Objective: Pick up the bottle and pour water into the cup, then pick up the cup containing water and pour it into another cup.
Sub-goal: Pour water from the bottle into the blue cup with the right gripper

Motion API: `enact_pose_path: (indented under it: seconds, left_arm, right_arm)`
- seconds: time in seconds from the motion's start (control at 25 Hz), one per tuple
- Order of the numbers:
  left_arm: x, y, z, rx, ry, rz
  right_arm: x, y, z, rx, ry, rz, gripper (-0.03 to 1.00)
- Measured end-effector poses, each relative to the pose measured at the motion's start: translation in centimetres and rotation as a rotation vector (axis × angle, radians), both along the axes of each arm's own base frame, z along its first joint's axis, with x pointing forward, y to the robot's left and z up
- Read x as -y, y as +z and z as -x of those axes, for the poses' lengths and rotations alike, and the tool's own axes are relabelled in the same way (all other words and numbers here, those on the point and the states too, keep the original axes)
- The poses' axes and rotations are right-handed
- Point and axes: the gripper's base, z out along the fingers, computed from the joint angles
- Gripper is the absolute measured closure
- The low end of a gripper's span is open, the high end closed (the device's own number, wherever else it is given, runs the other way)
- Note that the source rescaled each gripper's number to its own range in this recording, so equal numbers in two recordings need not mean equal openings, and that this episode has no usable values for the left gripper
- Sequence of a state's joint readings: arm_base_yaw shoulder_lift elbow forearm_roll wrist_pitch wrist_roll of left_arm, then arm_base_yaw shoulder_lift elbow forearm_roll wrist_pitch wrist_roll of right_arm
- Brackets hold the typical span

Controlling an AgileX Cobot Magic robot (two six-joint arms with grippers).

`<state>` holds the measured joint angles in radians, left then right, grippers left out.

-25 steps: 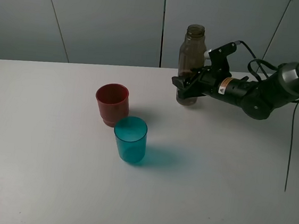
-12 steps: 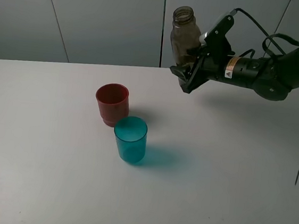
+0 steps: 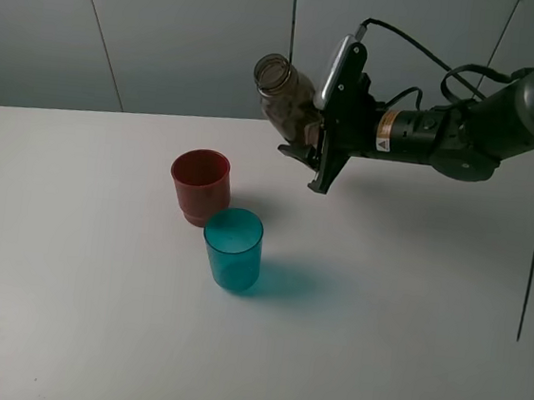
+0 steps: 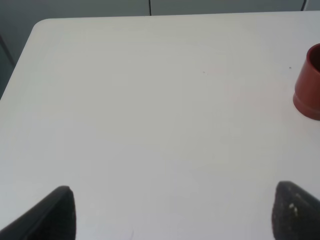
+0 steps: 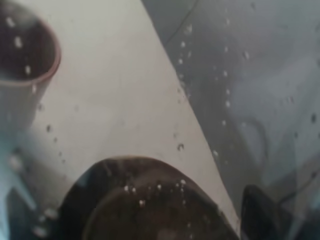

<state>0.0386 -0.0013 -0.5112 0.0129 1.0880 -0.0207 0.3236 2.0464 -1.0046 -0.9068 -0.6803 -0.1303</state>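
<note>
Gripping the bottle point(image 3: 285, 91), the right hand point(image 3: 308, 158) has lifted and tilted it.

I see the smoky bottle point(image 3: 283, 97) in the air, tilted, open mouth toward the upright red cup point(image 3: 200, 185), with the upright teal cup point(image 3: 233, 248) just in front of that.

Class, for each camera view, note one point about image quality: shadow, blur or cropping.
Exterior high: sharp, evenly lit; the teal cup throws a bluish shadow to its right. Left wrist: clear, the red cup is cropped at the edge. Right wrist: blurred, shot through the droplet-speckled bottle.
</note>
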Motion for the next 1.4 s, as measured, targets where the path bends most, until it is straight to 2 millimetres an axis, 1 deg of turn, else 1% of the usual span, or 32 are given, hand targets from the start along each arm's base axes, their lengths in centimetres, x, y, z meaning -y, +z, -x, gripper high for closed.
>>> enact_pose_path:
  seconds: [0.48, 0.8, 1.08, 1.4]
  left_arm:
    - [0.00, 0.00, 0.00, 0.000, 0.000, 0.000]
    - [0.00, 0.00, 0.00, 0.000, 0.000, 0.000]
    - [0.00, 0.00, 0.00, 0.000, 0.000, 0.000]
    - [0.00, 0.00, 0.00, 0.000, 0.000, 0.000]
  right_arm:
    - [-0.08, -0.09, 0.06, 0.196, 0.118, 0.171, 0.96]
    - [-0.07, -0.11, 0.05, 0.258, 0.154, 0.223, 0.96]
    - [0.20, -0.44, -0.02, 0.319, 0.189, 0.330, 0.96]
    - [0.11, -0.46, 0.00, 0.355, 0.210, 0.365, 0.96]
